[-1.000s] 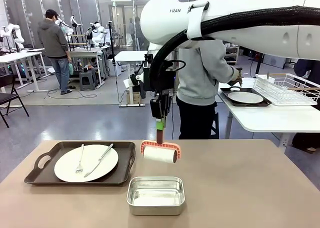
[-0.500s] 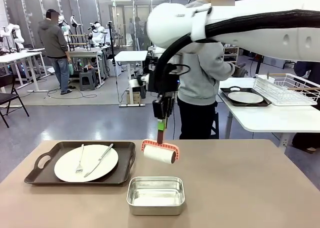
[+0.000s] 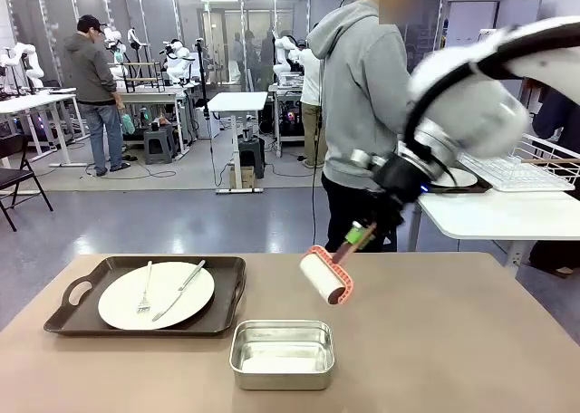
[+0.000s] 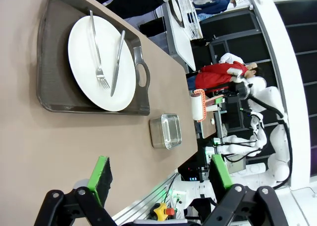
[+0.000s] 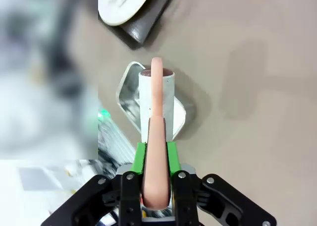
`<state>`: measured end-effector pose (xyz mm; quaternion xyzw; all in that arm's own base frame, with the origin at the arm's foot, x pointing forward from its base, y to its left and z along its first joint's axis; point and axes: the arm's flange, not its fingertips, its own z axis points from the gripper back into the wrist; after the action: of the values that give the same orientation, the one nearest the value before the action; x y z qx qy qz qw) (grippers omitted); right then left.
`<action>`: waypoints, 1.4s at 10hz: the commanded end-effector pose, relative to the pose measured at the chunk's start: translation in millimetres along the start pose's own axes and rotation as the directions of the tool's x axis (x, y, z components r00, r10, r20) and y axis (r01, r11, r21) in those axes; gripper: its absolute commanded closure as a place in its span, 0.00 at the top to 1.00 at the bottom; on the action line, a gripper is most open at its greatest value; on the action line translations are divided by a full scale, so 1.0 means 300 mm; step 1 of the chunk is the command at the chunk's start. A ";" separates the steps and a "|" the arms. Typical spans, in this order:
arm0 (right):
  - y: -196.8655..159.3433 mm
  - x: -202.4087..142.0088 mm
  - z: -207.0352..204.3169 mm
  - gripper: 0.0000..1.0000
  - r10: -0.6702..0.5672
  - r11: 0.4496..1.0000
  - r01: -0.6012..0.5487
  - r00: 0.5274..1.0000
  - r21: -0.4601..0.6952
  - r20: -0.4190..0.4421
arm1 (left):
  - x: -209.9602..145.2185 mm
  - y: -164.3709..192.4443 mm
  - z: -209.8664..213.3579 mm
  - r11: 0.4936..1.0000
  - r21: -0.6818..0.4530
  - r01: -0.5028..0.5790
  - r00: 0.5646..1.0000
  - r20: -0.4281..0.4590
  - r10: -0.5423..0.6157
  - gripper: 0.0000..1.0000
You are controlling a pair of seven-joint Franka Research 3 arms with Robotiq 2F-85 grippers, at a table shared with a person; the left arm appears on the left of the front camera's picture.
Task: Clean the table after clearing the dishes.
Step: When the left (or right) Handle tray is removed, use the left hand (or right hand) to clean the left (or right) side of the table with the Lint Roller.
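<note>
- The right pincer [image 3: 361, 236] was clamped shut on the pinkish handle of a lint roller [image 3: 323, 277]. In the wrist view its green pads [image 5: 140, 155] pressed on both sides of the handle, and the white roll pointed away from them.
- The roller hung tilted over the desk [image 3: 453, 340], just beyond the steel pan [image 3: 282, 377] and slightly to its right. It looked clear of the surface, though the front view could not settle that.
- Just left of the pan sat a dark tray [image 3: 231, 273] holding a white plate [image 3: 118, 309] with a fork [image 3: 145, 291] and a knife [image 3: 178, 291]. With these on the desk, clearing looked unfinished.
- The left pincer [image 4: 158, 174] was spread wide and held nothing, well apart from the pan.
- To roll well, the wrist would probably need to level the roll first, so that its full width met the bare top to the right of the pan.
- Straight, overlapping passes under light, even pressure seemed best, with the grip kept firm so the handle did not twist.
- The passes should stay clear of the pan's wall. The patch under the tray could wait until the tray was gone.
- A person [image 3: 362, 96] stood beyond the pan at the far edge, so strokes that way should end short.
</note>
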<state>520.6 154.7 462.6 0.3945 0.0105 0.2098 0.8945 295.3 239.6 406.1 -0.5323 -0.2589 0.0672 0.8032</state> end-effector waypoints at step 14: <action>-0.485 -0.149 0.014 0.21 -0.417 0.903 0.368 0.873 0.222 0.252 | 0.000 -0.009 0.011 1.000 -0.008 0.006 1.000 -0.001 -0.006 1.00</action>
<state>533.8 47.1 355.1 0.4841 -0.0244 -0.0396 0.8738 295.4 239.6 406.2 -0.5323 -0.2588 0.0671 0.8032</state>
